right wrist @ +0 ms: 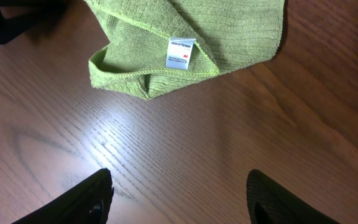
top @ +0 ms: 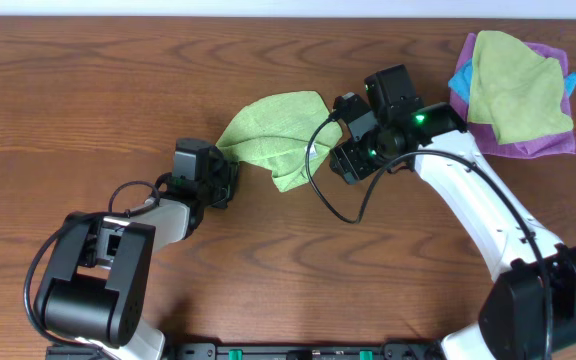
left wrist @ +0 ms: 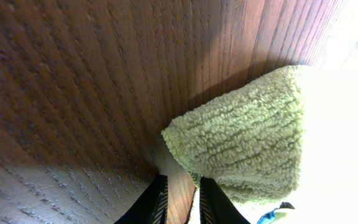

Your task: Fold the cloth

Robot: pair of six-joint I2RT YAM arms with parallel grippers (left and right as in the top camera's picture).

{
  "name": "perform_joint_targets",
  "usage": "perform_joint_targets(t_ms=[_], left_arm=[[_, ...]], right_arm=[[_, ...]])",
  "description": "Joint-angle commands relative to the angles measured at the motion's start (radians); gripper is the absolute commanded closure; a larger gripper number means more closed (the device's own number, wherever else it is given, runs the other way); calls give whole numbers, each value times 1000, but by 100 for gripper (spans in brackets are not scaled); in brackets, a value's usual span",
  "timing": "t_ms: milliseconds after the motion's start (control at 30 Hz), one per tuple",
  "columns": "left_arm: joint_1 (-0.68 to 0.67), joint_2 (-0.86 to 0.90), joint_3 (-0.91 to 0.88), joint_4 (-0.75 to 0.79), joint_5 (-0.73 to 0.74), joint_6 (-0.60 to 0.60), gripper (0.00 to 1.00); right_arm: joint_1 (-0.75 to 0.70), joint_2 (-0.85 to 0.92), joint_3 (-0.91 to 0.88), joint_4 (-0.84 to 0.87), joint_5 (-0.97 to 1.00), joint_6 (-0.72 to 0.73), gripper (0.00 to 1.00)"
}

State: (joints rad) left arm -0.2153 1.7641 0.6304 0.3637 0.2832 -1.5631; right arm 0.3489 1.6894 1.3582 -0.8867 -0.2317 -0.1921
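The lime-green cloth [top: 278, 130] lies bunched and partly folded over itself in the middle of the wooden table [top: 88, 90]. Its white tag [right wrist: 180, 53] shows in the right wrist view. My left gripper [top: 224, 178] sits low at the cloth's left corner [left wrist: 247, 140]. Its fingers [left wrist: 159, 205] stand only a narrow gap apart, with bare wood between them and the cloth brushing the outer side of one. My right gripper [top: 342, 140] hovers at the cloth's right edge, wide open [right wrist: 179, 199] over bare wood, with the cloth [right wrist: 191, 37] just ahead of it.
At the back right corner lies a pile of other cloths: a duller yellow-green one [top: 518, 85] on a purple one [top: 538, 142], with a blue one [top: 460, 80] poking out. The right arm's cable [top: 318, 180] loops over the cloth's right edge.
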Motion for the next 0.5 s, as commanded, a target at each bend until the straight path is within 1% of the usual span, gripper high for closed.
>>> perform_joint_targets(t_ms=[0,333,467], left_arm=[[15,104,-83,-98,-164,15,80],[17,129,-83,-97,-169,14,80],[42,129,-83,-93,-171,14,80]], right_arm=[[-4,-2,0,1,0,4,31],[-4,-2,0,1,0,4,31],[-5,-2,0,2,0,4,31]])
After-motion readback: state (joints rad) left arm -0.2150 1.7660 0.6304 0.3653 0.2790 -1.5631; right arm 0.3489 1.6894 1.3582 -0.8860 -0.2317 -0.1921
